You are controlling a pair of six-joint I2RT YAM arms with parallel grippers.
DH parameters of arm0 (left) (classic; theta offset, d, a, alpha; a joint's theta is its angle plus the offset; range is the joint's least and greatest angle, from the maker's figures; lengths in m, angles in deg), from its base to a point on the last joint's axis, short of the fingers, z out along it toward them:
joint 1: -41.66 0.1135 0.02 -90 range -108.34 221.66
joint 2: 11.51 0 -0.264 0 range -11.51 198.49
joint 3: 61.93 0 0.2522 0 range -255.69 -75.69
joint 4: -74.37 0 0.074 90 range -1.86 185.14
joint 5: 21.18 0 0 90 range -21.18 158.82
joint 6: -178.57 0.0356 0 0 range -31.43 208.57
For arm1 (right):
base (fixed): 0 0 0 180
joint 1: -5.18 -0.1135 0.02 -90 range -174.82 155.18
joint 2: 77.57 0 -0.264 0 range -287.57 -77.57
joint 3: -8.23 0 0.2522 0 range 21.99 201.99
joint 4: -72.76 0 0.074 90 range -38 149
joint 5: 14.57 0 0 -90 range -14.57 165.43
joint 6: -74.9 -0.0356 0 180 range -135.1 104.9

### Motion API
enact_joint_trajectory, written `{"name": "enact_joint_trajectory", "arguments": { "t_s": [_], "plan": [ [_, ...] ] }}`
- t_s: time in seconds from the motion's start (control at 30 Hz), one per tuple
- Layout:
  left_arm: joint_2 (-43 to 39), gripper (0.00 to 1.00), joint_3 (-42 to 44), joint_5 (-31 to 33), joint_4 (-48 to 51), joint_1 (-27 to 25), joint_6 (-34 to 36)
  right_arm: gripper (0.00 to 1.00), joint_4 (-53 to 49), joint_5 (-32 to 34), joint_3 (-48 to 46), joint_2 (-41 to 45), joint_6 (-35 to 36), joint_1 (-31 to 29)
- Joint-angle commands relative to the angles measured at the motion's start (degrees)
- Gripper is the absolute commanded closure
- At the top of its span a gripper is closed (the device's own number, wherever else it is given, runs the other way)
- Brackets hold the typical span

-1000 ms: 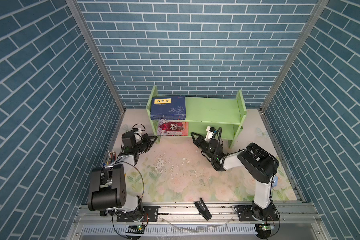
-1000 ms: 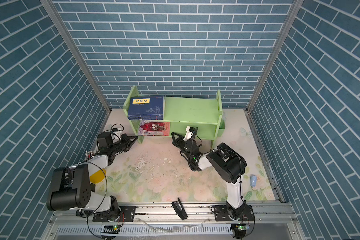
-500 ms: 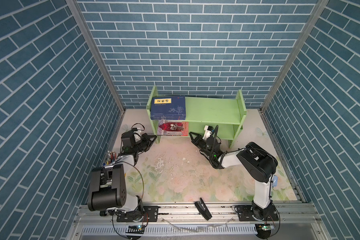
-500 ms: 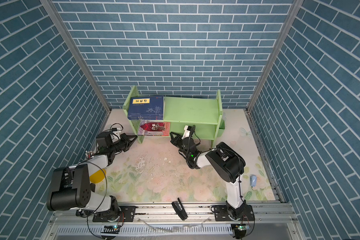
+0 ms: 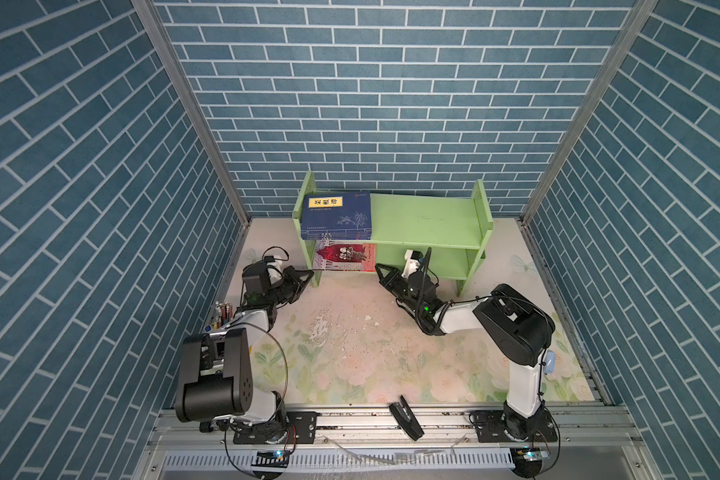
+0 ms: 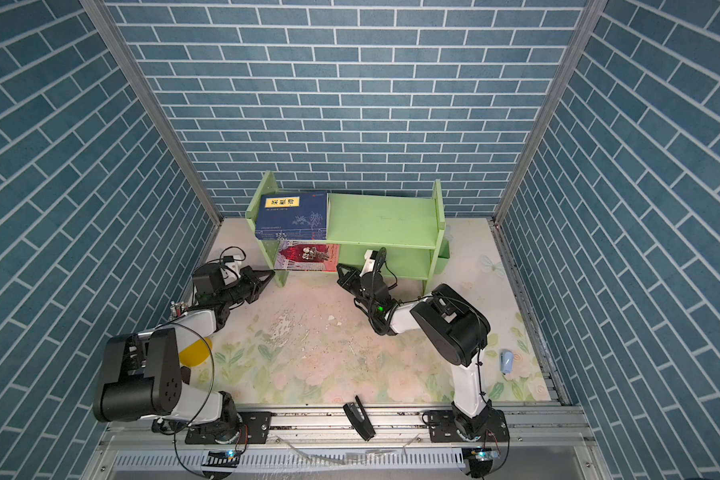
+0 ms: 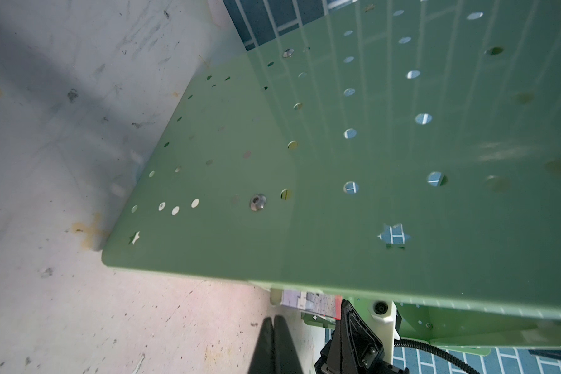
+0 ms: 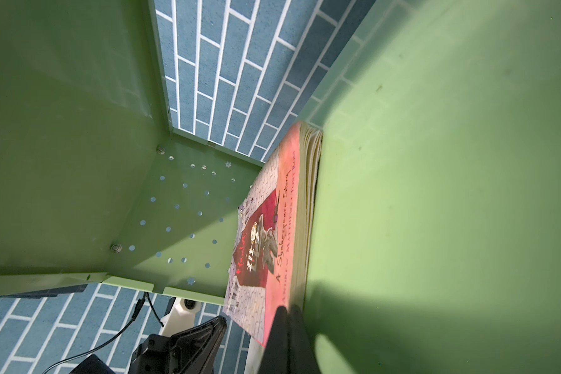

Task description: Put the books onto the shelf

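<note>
Right wrist: I see right gripper (image 8: 287, 312) pressed together, empty, tips at red book (image 8: 266, 233) corner, shelf (image 8: 434, 194) lower tier. Left gripper (image 5: 309, 273) likewise, beside shelf's left end. Blue books (image 5: 336, 216) on top tier.

Teal brick-pattern walls (image 5: 391, 104) on three sides; worn pale floral floor (image 5: 350, 353); aluminium rail (image 5: 350, 419) along front

- Worktop (image 5: 350, 357): pale floral cover, with a flaked, worn patch near its middle.
- Walls (image 5: 375, 104): blue brick pattern on three sides.
- Black wedge (image 5: 406, 417): lies across the front rail (image 5: 350, 419).
- Light-blue object (image 6: 506, 360): near the worktop's right edge.
- Yellow disc (image 6: 196, 351): on the left, partly hidden.
- Thin sticks (image 5: 224, 309): at the left edge, too small to tell.
</note>
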Motion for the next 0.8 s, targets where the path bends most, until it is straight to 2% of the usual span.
{"name": "enact_joint_trajectory", "arguments": {
  "t_s": [0.0,0.43,0.77],
  "plan": [
    [-0.16,1.0,-0.59,-0.76,-1.63,0.36,0.06,1.0,-1.88,0.22,0.76,-1.0,-1.35,-0.39],
    [0.03,1.0,-1.03,-0.44,-2.14,0.67,-0.03,1.0,-0.31,0.47,-0.2,-0.76,-1.47,-0.26],
    [0.75,0.95,-1.38,0.12,-2.53,0.62,-0.3,1.0,0.12,0.76,-0.86,-0.3,-1.44,-0.26]
  ]
}}
